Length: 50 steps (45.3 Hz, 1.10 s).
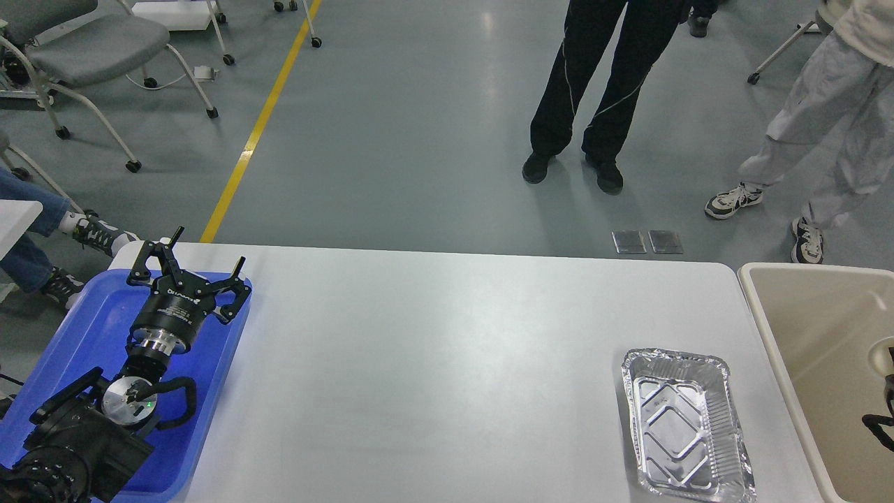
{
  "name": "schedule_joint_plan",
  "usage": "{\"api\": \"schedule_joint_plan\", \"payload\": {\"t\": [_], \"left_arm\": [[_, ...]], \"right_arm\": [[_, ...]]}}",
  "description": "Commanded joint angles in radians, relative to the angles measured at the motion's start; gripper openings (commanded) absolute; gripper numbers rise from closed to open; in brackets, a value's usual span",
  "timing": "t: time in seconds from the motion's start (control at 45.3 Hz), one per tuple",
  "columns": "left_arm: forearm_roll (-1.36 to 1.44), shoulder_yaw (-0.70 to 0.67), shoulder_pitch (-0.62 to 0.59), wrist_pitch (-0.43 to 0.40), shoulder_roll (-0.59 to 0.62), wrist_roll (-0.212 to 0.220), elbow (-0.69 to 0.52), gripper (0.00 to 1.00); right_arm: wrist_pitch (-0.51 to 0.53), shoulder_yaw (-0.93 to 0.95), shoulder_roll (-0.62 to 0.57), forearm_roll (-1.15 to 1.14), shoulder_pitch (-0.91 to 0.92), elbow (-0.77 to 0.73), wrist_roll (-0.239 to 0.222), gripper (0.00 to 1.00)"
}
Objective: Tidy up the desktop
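Observation:
The white desktop (pixel 433 363) fills the lower half of the head view. An empty silver foil tray (pixel 688 423) lies on it near the front right. My left gripper (pixel 209 246) is open and empty; it hangs over the far part of the blue plastic tray (pixel 84 321) at the desktop's left end. Only a small black piece of my right arm (pixel 883 416) shows at the right edge, over the beige tub (pixel 817 335). Its fingers cannot be made out.
Two people stand on the grey floor beyond the table, one in black trousers (pixel 594 91) and one in pale trousers (pixel 824 119). Wheeled chairs (pixel 91 49) stand at the far left. A seated person's legs (pixel 42 237) are next to the table's left corner.

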Motion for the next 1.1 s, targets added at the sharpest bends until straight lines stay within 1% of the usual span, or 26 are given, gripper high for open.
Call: {"api": "schedule_joint_plan", "payload": {"t": [0.0, 0.419, 0.441, 0.486, 0.53, 0.552, 0.574, 0.596, 0.706, 1.081], "left_arm": [[0.000, 0.000, 0.000, 0.000, -0.001, 0.000, -0.001, 1.00], [0.000, 0.000, 0.000, 0.000, 0.000, 0.000, 0.000, 1.00], [0.000, 0.000, 0.000, 0.000, 0.000, 0.000, 0.000, 1.00], [0.000, 0.000, 0.000, 0.000, 0.000, 0.000, 0.000, 1.00], [0.000, 0.000, 0.000, 0.000, 0.000, 0.000, 0.000, 1.00], [0.000, 0.000, 0.000, 0.000, 0.000, 0.000, 0.000, 1.00], [0.000, 0.000, 0.000, 0.000, 0.000, 0.000, 0.000, 1.00], [0.000, 0.000, 0.000, 0.000, 0.000, 0.000, 0.000, 1.00], [0.000, 0.000, 0.000, 0.000, 0.000, 0.000, 0.000, 1.00], [0.000, 0.000, 0.000, 0.000, 0.000, 0.000, 0.000, 1.00]], "right_arm": [[0.001, 0.075, 0.048, -0.062, -0.042, -0.023, 0.000, 0.00], [-0.003, 0.075, 0.053, -0.083, -0.050, -0.031, 0.005, 0.00], [-0.003, 0.075, 0.053, -0.094, -0.050, -0.037, 0.005, 0.05], [-0.003, 0.075, 0.062, -0.120, -0.050, -0.060, 0.005, 0.24], [-0.010, 0.075, 0.079, -0.146, -0.050, -0.091, 0.005, 0.52], [-0.017, 0.075, 0.090, -0.158, -0.050, -0.112, 0.005, 0.72], [-0.023, 0.075, 0.097, -0.166, -0.051, -0.130, 0.005, 0.87], [-0.029, 0.075, 0.107, -0.171, -0.050, -0.149, 0.005, 0.99], [-0.034, 0.076, 0.148, -0.174, -0.050, -0.180, 0.005, 1.00], [-0.022, 0.095, 0.153, -0.172, -0.050, -0.172, 0.003, 1.00]]}}
